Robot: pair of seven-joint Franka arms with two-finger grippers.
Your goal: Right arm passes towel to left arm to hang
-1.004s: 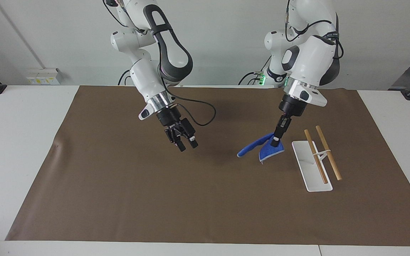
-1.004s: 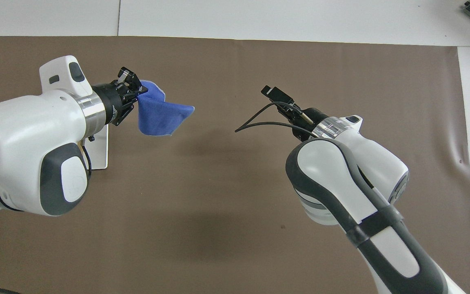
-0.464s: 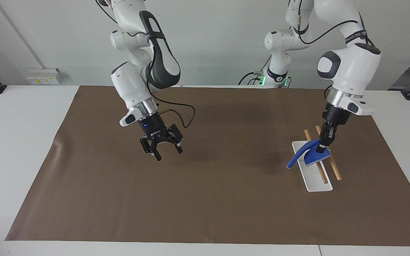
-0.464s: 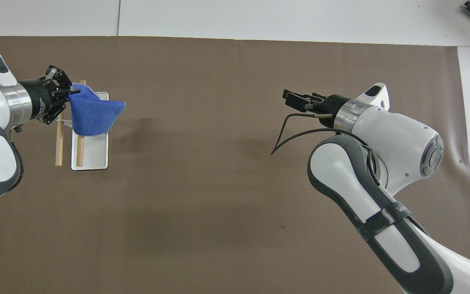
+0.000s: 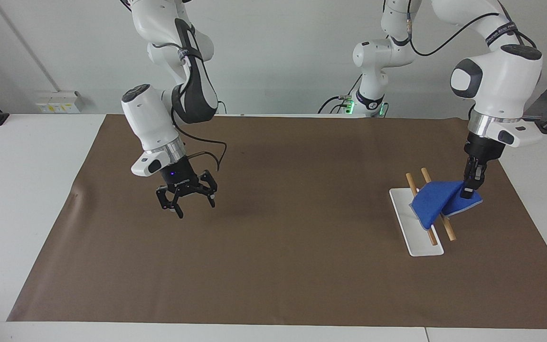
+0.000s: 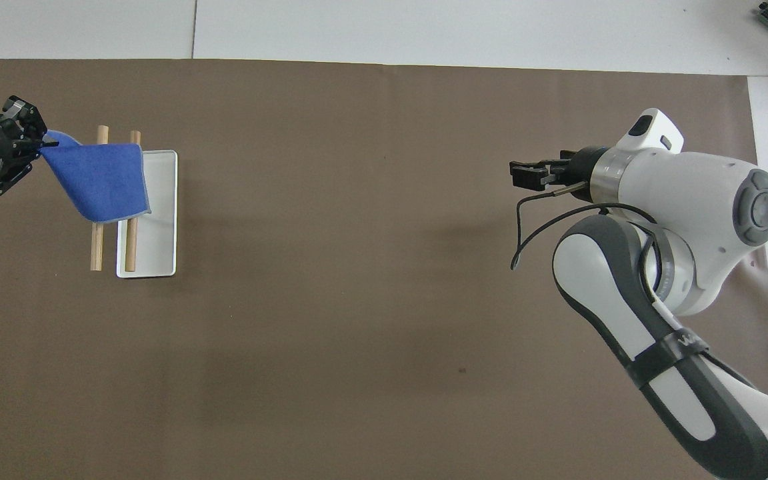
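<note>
The blue towel (image 5: 437,202) lies draped over the two wooden bars of the rack (image 5: 432,209); it also shows in the overhead view (image 6: 101,177). My left gripper (image 5: 468,192) is shut on the towel's corner just past the rack, toward the left arm's end of the table; it shows at the overhead view's edge (image 6: 37,143). My right gripper (image 5: 187,200) is open and empty, up in the air over the brown mat toward the right arm's end; it also shows in the overhead view (image 6: 524,175).
The rack stands on a white base plate (image 5: 418,242), also in the overhead view (image 6: 157,247). A brown mat (image 5: 273,266) covers most of the white table. A black cable loops from the right wrist (image 5: 212,159).
My left gripper has carried the towel from beside the rack across it toward the left arm's end, and the towel now lies over both bars. My right gripper has drawn back toward its own end.
</note>
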